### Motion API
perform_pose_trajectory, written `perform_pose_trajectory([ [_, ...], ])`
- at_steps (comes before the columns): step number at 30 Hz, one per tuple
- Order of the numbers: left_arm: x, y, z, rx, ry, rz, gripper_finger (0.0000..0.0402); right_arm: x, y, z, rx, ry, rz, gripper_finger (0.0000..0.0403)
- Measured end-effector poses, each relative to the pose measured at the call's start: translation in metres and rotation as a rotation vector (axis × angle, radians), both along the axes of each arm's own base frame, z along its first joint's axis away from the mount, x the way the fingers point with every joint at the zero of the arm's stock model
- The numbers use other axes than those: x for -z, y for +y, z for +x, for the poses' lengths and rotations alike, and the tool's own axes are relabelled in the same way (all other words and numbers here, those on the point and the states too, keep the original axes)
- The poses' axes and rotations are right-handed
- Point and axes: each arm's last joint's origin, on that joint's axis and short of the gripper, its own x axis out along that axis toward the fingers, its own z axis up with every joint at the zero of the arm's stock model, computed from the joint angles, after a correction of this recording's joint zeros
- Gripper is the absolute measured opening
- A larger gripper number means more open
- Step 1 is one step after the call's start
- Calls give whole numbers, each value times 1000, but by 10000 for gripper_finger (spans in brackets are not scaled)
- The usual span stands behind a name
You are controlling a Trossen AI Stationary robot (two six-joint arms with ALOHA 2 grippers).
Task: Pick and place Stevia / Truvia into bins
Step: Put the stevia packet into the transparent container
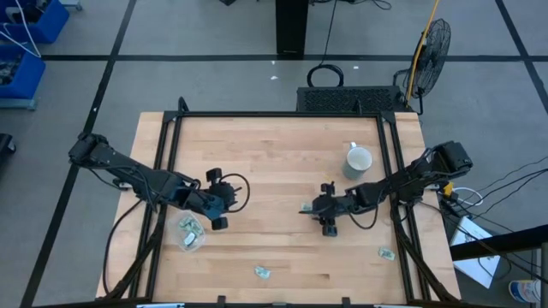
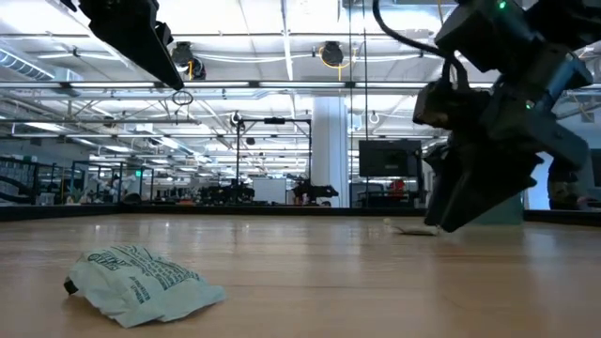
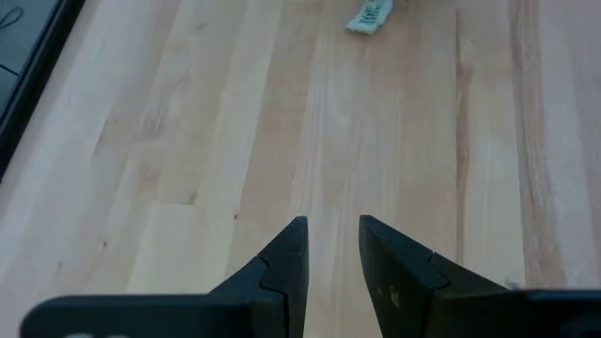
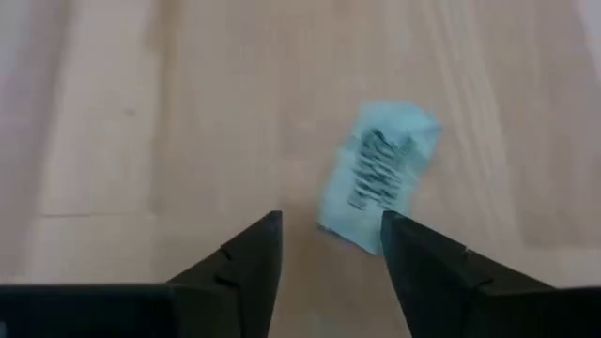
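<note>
The clear round tub (image 1: 190,233) stands at the near left and holds several pale green sachets. My left gripper (image 1: 219,207) hovers just beside the tub toward the far right, open and empty (image 3: 333,239). My right gripper (image 1: 326,219) is at the table's middle, open and empty (image 4: 331,246), low over the wood (image 2: 455,202). One sachet (image 4: 380,174) lies flat on the table just ahead of its fingers. Another sachet (image 1: 262,272) lies crumpled near the front edge (image 2: 141,280); one shows far off in the left wrist view (image 3: 369,16). A third (image 1: 386,253) lies at the near right.
A white mug (image 1: 358,160) stands at the far right, behind my right arm. A black frame (image 1: 274,115) runs around the tabletop. Bare wood lies between the two grippers and toward the far edge.
</note>
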Motion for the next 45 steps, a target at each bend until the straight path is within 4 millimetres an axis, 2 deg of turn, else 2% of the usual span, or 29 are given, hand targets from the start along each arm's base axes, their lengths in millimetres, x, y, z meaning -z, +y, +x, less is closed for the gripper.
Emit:
perform_pose_trajectory([
  [7, 0, 0, 0, 1, 0, 2, 104, 12, -10, -10, 85, -31, 19, 173],
  [12, 0, 0, 0, 1, 0, 2, 104, 15, -11, -11, 88, -97, 37, 172],
  [19, 0, 0, 0, 1, 0, 2, 104, 19, -12, -16, 109, -81, 49, 167],
  [25, 0, 0, 0, 0, -1, 1, 104, 19, -12, -16, 129, -79, 59, 129],
  [33, 0, 0, 0, -1, -1, 0, 104, 18, -14, -15, 133, -98, 59, 52],
  [38, 0, 2, 1, -29, -12, 39, 104, 10, -14, -5, 81, -214, 64, 7],
  [42, 4, 8, 5, -32, 12, 99, 104, -4, -15, 9, 40, -301, 29, 12],
  [45, 9, 13, 11, 4, 50, 152, 104, -23, -15, 26, -24, -377, -47, 14],
])
